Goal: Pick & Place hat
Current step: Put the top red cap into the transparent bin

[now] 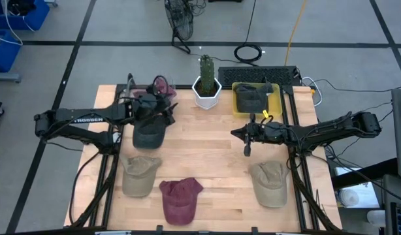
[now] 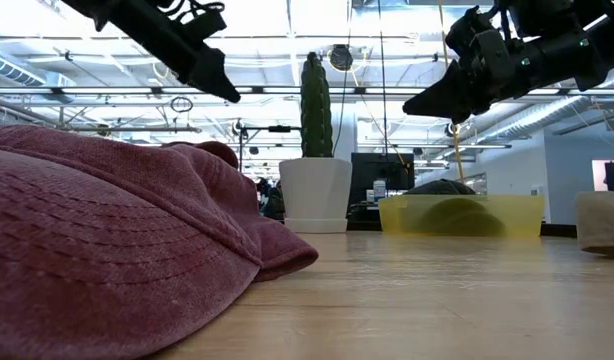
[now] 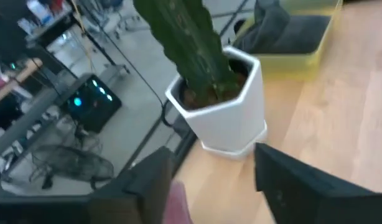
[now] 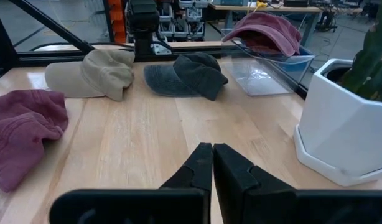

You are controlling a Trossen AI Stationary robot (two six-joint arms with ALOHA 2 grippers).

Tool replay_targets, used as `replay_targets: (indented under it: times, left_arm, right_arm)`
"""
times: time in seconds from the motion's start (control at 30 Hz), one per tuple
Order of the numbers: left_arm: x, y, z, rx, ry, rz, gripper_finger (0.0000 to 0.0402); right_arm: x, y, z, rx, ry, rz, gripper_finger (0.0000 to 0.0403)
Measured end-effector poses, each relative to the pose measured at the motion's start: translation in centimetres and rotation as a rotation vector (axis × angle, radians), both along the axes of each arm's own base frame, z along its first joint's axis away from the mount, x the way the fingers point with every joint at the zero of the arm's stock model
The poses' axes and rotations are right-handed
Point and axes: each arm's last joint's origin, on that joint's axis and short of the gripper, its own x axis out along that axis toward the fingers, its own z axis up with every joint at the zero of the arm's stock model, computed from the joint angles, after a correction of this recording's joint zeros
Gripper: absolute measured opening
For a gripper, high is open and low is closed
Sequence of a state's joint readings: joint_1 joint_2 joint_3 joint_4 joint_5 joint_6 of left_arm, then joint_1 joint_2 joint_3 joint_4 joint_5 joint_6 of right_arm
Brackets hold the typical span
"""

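Observation:
Several caps lie crown-up on the wooden table: a dark grey one (image 1: 148, 134), a tan one (image 1: 138, 175), a maroon one (image 1: 179, 199) and a second tan one (image 1: 271, 183). Another maroon cap (image 1: 162, 83) sits in a clear bin at the far left. A dark cap (image 1: 253, 98) lies in a yellow bin. My left gripper (image 1: 169, 109) hovers open just past the dark grey cap, beside the clear bin; its wrist view looks between the fingers (image 3: 209, 168) at the cactus pot. My right gripper (image 1: 243, 134) hangs shut above bare table at mid-right, its fingers (image 4: 213, 168) closed on nothing.
A cactus in a white hexagonal pot (image 1: 207, 90) stands at the far edge between the clear bin (image 4: 265, 68) and the yellow bin (image 1: 273, 104). Bare wood (image 1: 207, 150) stretches between the two grippers. In the low view the maroon cap (image 2: 107, 250) fills the foreground.

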State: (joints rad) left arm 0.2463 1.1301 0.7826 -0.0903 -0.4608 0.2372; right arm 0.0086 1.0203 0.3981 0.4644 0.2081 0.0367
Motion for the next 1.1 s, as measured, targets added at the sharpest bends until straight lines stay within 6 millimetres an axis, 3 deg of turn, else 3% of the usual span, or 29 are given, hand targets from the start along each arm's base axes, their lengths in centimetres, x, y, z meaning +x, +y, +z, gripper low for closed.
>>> replay_targets:
  times: [0.2,0.37,0.53,0.67,1.1]
  left_arm:
    - [1.4,-0.6,-2.4,-0.026,0.125,-0.014,0.0327]
    - [2.9,-1.4,-4.8,0.069,0.263,0.082,0.035]
    - [3.9,-2.1,-6.9,0.223,0.388,0.239,0.0331]
    - [4.3,-2.3,-7.5,0.292,0.402,0.315,0.0307]
    - [4.0,-1.4,-7.7,0.253,0.375,0.372,0.0227]
  right_arm:
    - [0.1,0.0,0.7,-0.079,-0.061,0.016,0.0004]
    - [0.2,0.0,1.6,-0.181,-0.132,0.028,0.0004]
    - [0.3,0.0,2.3,-0.28,-0.181,0.033,0.0004]
    - [0.3,0.0,2.6,-0.328,-0.206,0.032,0.0004]
    - [0.2,-0.3,2.9,-0.306,-0.234,0.01,0.0004]
